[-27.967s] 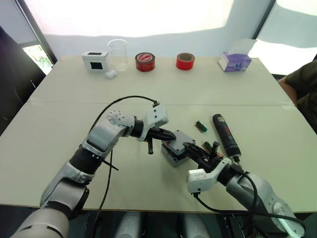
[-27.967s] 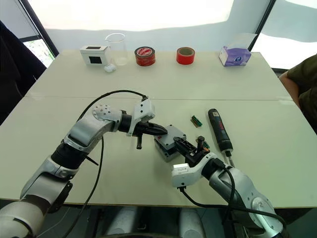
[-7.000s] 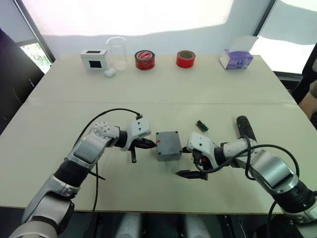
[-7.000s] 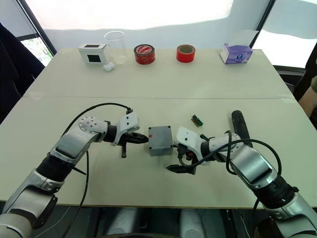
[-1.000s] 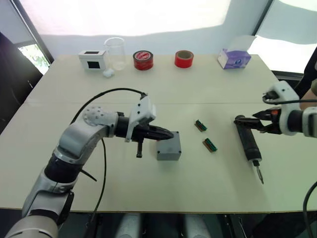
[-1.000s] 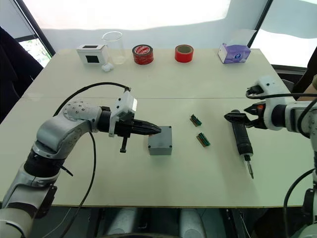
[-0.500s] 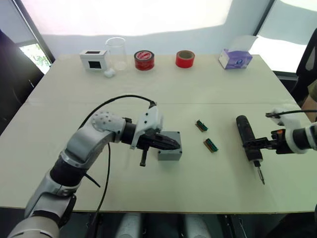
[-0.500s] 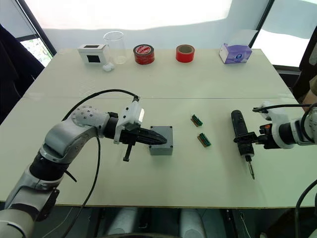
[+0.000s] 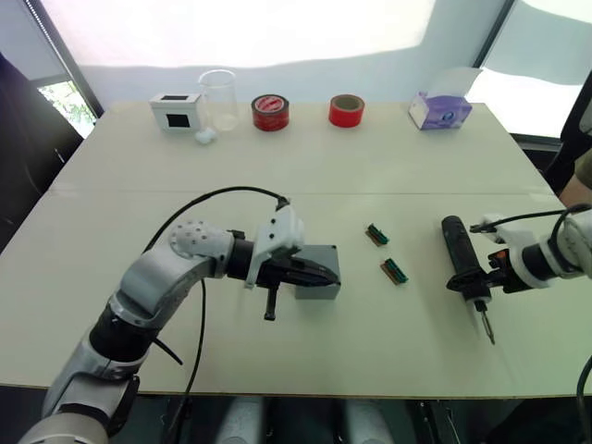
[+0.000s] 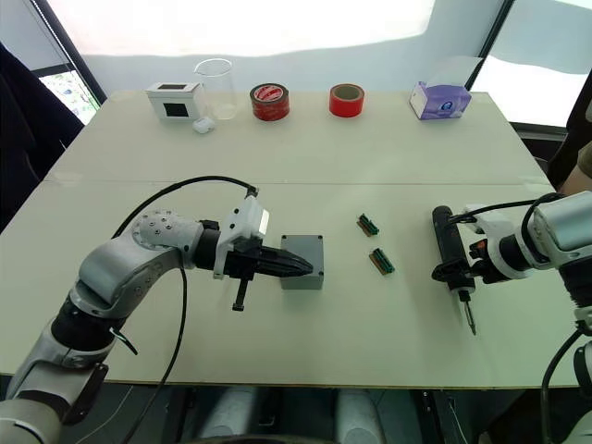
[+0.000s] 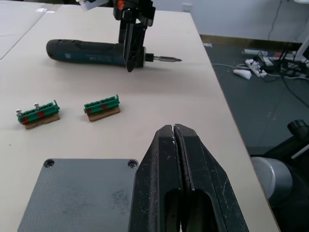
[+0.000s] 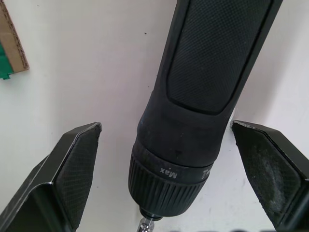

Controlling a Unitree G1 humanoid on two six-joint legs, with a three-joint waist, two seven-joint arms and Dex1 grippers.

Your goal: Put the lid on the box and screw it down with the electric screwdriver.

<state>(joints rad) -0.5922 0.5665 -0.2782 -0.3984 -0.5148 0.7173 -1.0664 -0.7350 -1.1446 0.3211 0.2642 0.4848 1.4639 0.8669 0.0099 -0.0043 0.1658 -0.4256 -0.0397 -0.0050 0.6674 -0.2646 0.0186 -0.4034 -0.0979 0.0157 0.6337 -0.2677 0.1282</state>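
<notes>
The grey box (image 9: 317, 274) stands mid-table with the lid (image 11: 82, 193) on top, screw heads showing in its corners. My left gripper (image 9: 324, 275) is shut, and its fingers (image 11: 193, 169) lie over the lid's near edge. The black electric screwdriver (image 9: 460, 250) lies on the table to the right, bit pointing toward me. My right gripper (image 12: 166, 145) is open and straddles its front end just behind the bit. Its fingers (image 12: 72, 164) stand a little clear of the barrel on each side.
Two green terminal blocks (image 9: 376, 234) (image 9: 394, 270) lie between box and screwdriver. Along the far edge stand a white box with a black face (image 9: 176, 112), a glass beaker (image 9: 218, 100), two red tape rolls (image 9: 270, 112) (image 9: 345, 111) and a purple tissue box (image 9: 440, 109).
My right gripper has come down from the grey box to the screwdriver's front end and now straddles it. My left gripper has risen over the lid.
</notes>
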